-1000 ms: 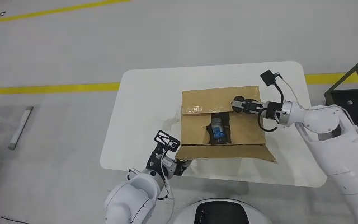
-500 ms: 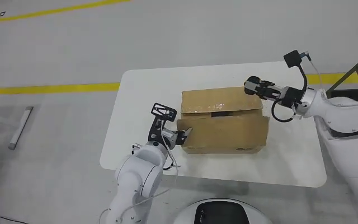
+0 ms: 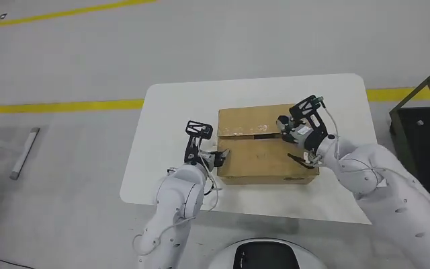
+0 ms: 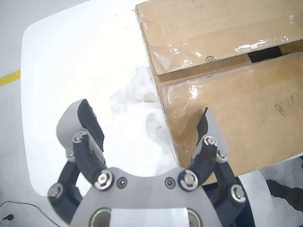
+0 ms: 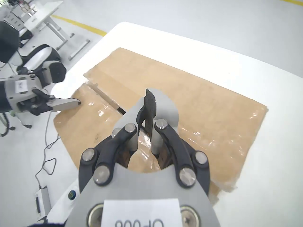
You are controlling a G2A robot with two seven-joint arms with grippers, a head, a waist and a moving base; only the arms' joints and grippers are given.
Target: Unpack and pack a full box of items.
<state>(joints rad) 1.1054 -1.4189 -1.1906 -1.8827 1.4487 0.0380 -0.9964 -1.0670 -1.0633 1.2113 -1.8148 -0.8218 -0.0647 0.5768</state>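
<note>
A brown cardboard box (image 3: pixel 265 151) lies in the middle of the white table (image 3: pixel 175 114). Both top flaps are folded down, with a narrow seam and a small dark gap (image 4: pixel 265 54) between them, and clear tape shines on the flaps. My left gripper (image 3: pixel 219 159) is open at the box's near left corner. In the left wrist view (image 4: pixel 146 124) one finger hangs over the near flap (image 4: pixel 236 109) and the other over bare table. My right gripper (image 5: pixel 149 105) is shut on nothing, just above the box top near the seam (image 3: pixel 282 126). The contents are hidden.
A scrap of clear film (image 4: pixel 132 93) lies on the table against the box's left side. A dark rack (image 3: pixel 411 134) stands off the table's right end. Bare table runs left of the box and along the far edge.
The near flap, folded out a second ago with a blue item showing inside, now lies shut. The right gripper came in from the right over the box top; the left gripper moved forward to the corner.
</note>
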